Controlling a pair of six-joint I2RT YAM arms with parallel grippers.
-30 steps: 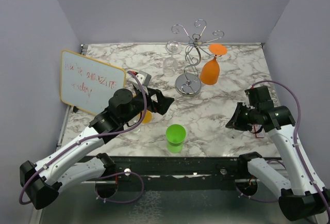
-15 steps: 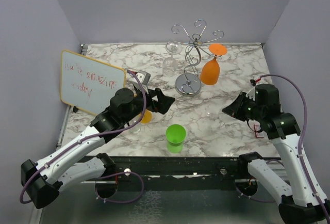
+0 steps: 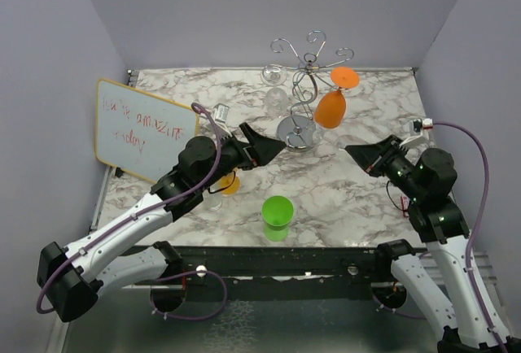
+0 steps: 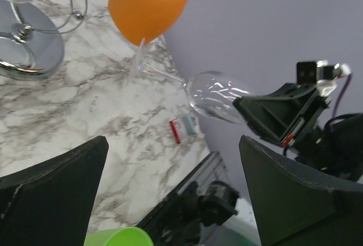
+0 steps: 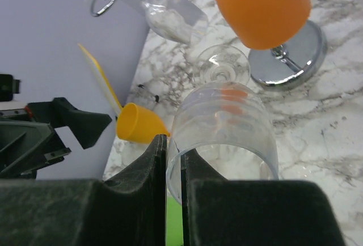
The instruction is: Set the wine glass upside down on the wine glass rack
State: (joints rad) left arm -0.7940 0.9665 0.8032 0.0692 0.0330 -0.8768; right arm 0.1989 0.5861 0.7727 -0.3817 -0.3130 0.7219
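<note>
A clear wine glass (image 5: 222,122) lies tilted in the air, its foot (image 5: 223,64) pointing toward the rack. My right gripper (image 5: 174,146) is shut on its rim, one finger inside the bowl and one outside. The left wrist view shows the same glass (image 4: 212,95) held right of the rack. The wine glass rack (image 3: 298,132) stands at the back with its chrome base and curled arms. An orange glass (image 3: 330,109) and a clear glass (image 3: 273,98) hang upside down on it. My left gripper (image 3: 265,146) stands open and empty, left of the rack's base.
A green cup (image 3: 278,216) stands near the front middle. A yellow glass (image 3: 230,183) sits under the left arm. A whiteboard (image 3: 142,129) leans at the left. A small red and white item (image 4: 184,128) lies by the right wall.
My right arm has risen and swung toward the rack, carrying the clear glass off the table. The left gripper has moved right and forward toward the rack's base, still open.
</note>
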